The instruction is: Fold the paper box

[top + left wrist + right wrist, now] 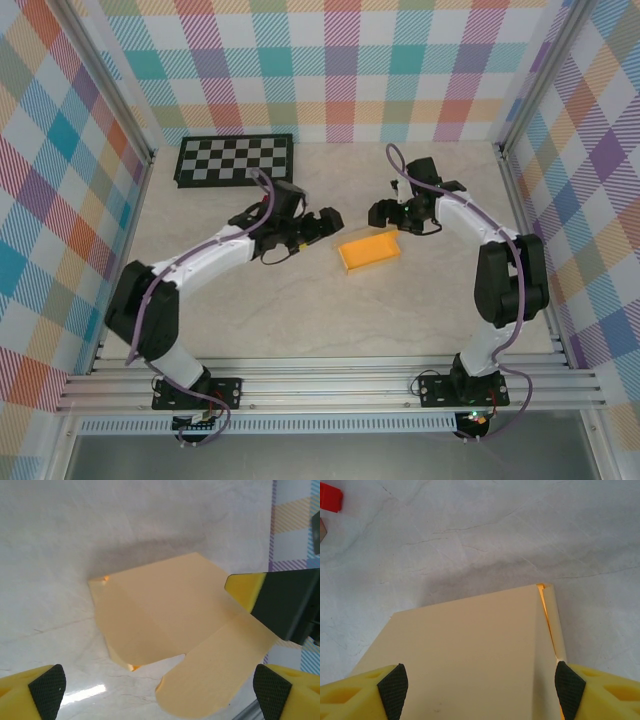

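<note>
The paper box [368, 251] is a shallow yellow-orange tray lying on the table between the two arms. In the left wrist view the paper box [160, 615] shows a pale underside with a rounded flap sticking out at the lower right. My left gripper [328, 224] hovers just left of the box; the left gripper [160, 695] is open with nothing between its pads. My right gripper [384, 213] hangs over the box's far edge. In its wrist view the right gripper [480, 687] is open, and a pale panel of the paper box [470, 645] spans the gap below it.
A black-and-white checkerboard [235, 158] lies at the back left of the table. A small red block [330, 497] sits on the marble surface beyond the box. Plaid walls and aluminium rails close in the table on three sides.
</note>
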Robot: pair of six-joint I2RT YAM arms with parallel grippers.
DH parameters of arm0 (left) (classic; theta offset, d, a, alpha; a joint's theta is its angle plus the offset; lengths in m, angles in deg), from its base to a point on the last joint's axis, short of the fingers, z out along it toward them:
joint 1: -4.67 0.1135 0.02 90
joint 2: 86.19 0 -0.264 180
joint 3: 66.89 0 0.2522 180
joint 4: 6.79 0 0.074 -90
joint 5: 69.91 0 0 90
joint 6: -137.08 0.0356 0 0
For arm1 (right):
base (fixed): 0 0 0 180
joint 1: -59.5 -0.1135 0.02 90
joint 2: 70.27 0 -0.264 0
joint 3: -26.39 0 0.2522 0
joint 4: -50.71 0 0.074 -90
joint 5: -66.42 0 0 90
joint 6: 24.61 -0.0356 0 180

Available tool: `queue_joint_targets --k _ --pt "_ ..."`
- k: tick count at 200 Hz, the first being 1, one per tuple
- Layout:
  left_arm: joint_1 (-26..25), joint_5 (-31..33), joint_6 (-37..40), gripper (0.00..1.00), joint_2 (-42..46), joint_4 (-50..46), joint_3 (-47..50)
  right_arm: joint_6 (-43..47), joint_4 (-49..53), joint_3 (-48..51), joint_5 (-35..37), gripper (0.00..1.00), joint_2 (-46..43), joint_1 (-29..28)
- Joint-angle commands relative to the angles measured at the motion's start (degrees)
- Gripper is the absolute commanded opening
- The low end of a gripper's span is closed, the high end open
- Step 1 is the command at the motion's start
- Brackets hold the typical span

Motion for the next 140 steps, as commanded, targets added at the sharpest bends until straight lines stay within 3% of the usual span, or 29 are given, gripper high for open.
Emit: queue_joint_targets --k 1,63,114,140 --pt "-2.9 -2.2 -5.6 0.99 -3.6 1.3 -3.7 -1.1 1.3 -2.0 -2.9 0.8 0.9 0.2" --pt "-5.5 -0.6 -7.1 0.92 -11.5 0.0 -13.7 -1.1 1.6 -2.5 -5.5 0.78 1.7 0.2" --pt "-5.7 4.8 -0.3 0.89 -11.4 -10.4 -18.7 0.1 2.0 -2.2 -5.6 0.78 2.0 0.2" --pt "-5.4 2.5 -0.4 0.84 -12.4 -9.6 -19.1 0.2 1.9 -2.5 -6.7 0.78 2.6 0.2"
